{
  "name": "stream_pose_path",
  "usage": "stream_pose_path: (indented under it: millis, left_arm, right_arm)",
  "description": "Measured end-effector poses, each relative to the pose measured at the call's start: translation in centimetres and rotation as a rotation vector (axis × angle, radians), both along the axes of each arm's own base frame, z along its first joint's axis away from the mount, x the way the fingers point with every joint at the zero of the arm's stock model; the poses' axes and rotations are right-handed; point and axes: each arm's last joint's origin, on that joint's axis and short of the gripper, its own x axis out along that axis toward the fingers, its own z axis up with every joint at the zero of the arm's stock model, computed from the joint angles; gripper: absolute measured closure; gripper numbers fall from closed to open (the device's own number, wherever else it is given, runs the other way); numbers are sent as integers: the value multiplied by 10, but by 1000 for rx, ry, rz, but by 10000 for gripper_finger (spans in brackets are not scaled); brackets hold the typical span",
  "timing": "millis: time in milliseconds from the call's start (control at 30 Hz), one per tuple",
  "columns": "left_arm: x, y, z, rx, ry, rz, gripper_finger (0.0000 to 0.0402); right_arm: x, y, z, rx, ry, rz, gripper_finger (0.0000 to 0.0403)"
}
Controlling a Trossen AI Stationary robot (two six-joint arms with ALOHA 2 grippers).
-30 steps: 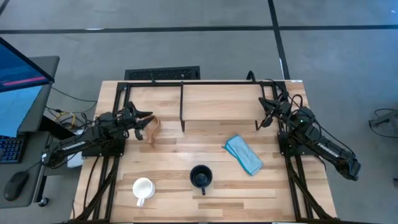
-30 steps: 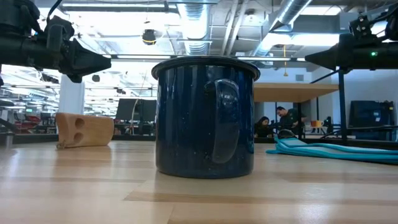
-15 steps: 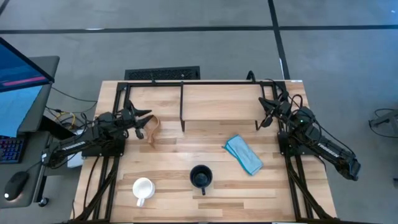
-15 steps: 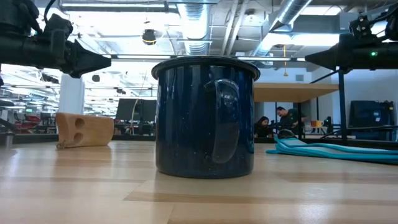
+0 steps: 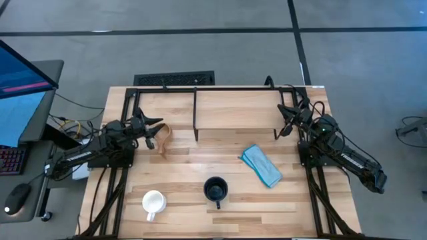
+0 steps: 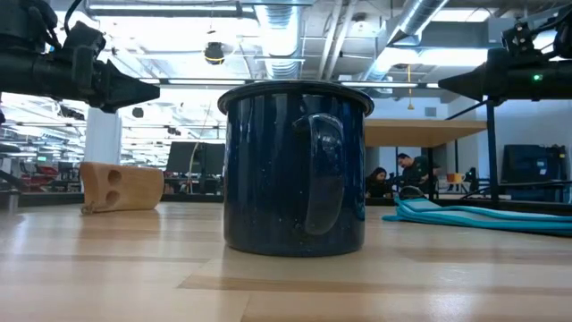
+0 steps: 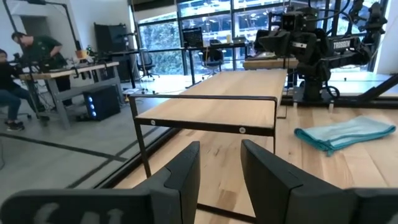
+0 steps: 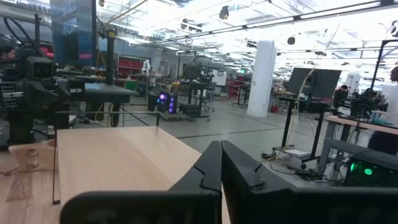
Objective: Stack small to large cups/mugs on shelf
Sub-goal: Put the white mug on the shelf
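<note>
Nothing's stacked yet: shelf (image 5: 237,107) bare, all three mugs (image 5: 215,190) on the bench (image 5: 193,167), left pincer (image 5: 155,128) parted, right pincer (image 5: 285,127) closed.

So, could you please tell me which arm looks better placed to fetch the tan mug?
Probably the left: its hand hovers beside the tan mug, fingers apart. The right hand waits across the shelf.
</note>
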Motion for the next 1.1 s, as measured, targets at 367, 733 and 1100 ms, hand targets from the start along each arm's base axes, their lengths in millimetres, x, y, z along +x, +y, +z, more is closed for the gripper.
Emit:
stream_pose_path:
  millis: [367,733,1100]
  left_arm:
    - [0,-1,0,-43,-14,-29,294]
    - [0,-1,0,-44,-16,-22,294]
    - [0,-8,14,-52,-85,-271,294]
  right_arm:
    - [0,0,0,44,-27,9,377]
    - [0,0,0,44,-27,9,377]
    - [0,0,0,44,-27,9,377]
